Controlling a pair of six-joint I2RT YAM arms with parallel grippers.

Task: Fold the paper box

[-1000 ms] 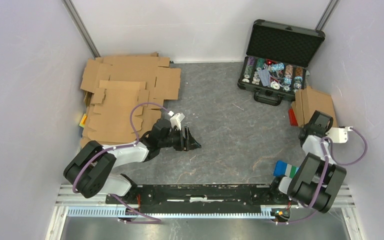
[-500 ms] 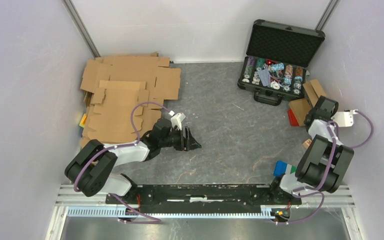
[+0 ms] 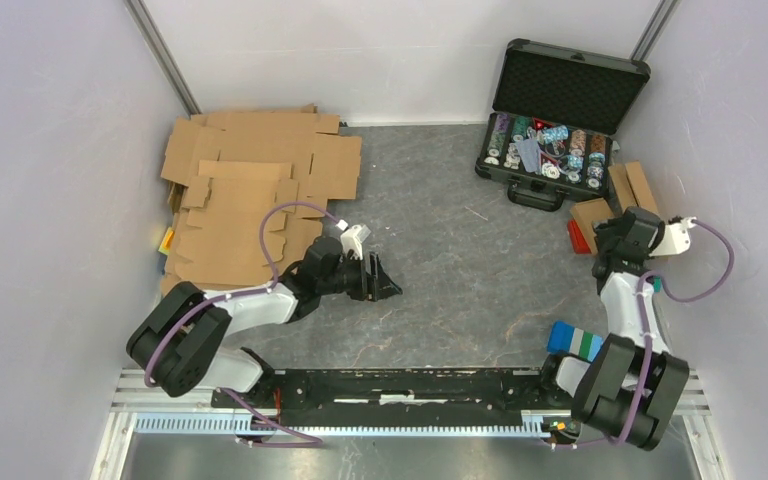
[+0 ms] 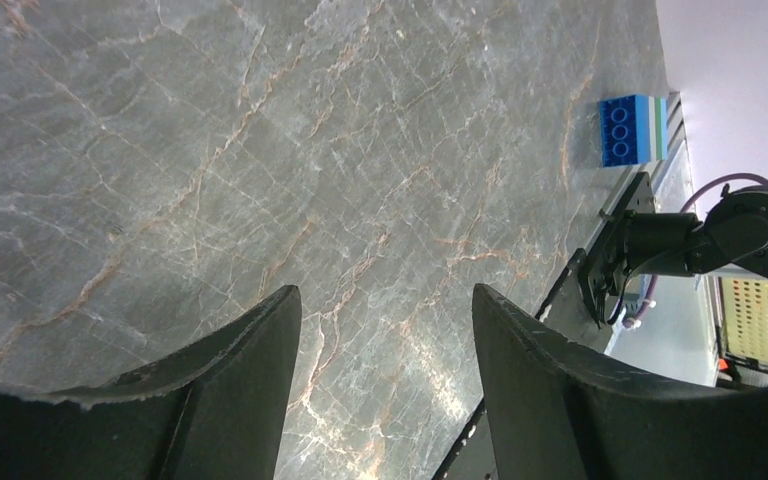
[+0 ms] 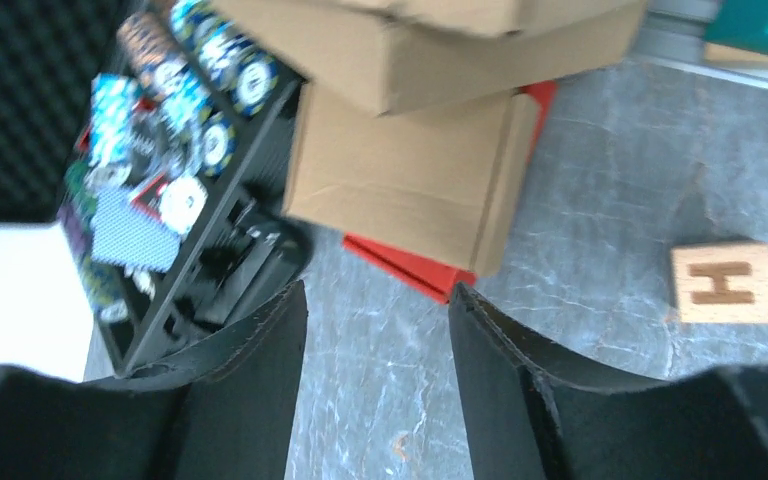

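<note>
A stack of flat, unfolded paper box sheets lies at the back left of the table. Folded brown boxes rest at the right, next to the case, one on a red object; another folded box sits above it. My right gripper hovers just in front of these boxes, open, with only bare table between its fingers. My left gripper hangs open over bare table near the middle, to the right of the flat sheets, holding nothing.
An open black case of poker chips stands at the back right. A wooden block marked H lies near the boxes. A blue, white and green brick sits by the right arm's base. Walls close both sides.
My right gripper was shut on a folded box; it carried the box back toward the case, opened and let go. The left arm has stayed still.
</note>
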